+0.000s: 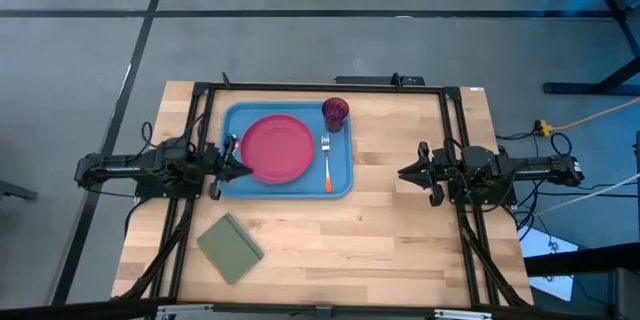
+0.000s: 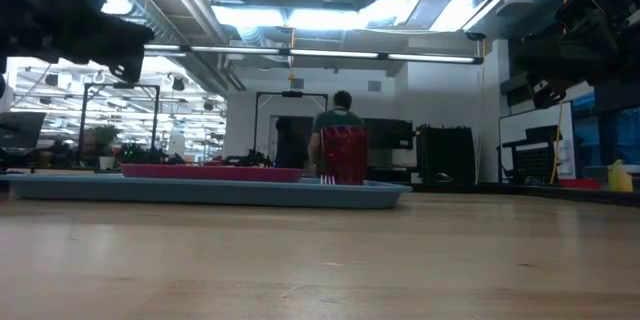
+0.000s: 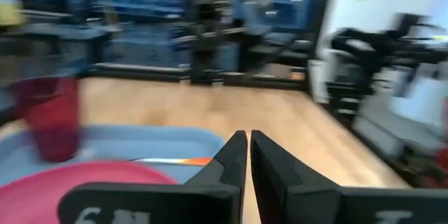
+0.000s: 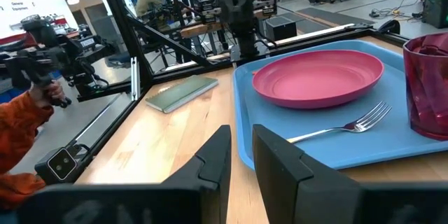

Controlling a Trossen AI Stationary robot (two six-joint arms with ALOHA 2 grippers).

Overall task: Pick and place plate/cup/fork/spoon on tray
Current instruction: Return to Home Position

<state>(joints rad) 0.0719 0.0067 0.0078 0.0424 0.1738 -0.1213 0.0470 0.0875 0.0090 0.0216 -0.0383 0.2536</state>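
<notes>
Pressed nearly together, with only a thin slit between the fingers, the left gripper (image 1: 240, 163) is seen at the left edge of the tray (image 1: 232, 117), over the rim of the plate (image 1: 277, 147), holding nothing. Inside the light-blue tray, the pink-red plate is laid on the left and middle part. To its right the fork (image 1: 326, 160) is laid flat on the tray floor, tines toward the far side and orange handle toward the near side. At the tray's far right corner the cup (image 1: 335, 112) is stood upright. No spoon can be made out in any view. Nearer the front edge, an olive-green pad (image 1: 230, 248) is laid on the wooden table (image 1: 400, 230), apart from the tray. Farther right, well clear of the tray, the right gripper (image 1: 405, 172) is held with its fingers slightly parted and empty.
</notes>
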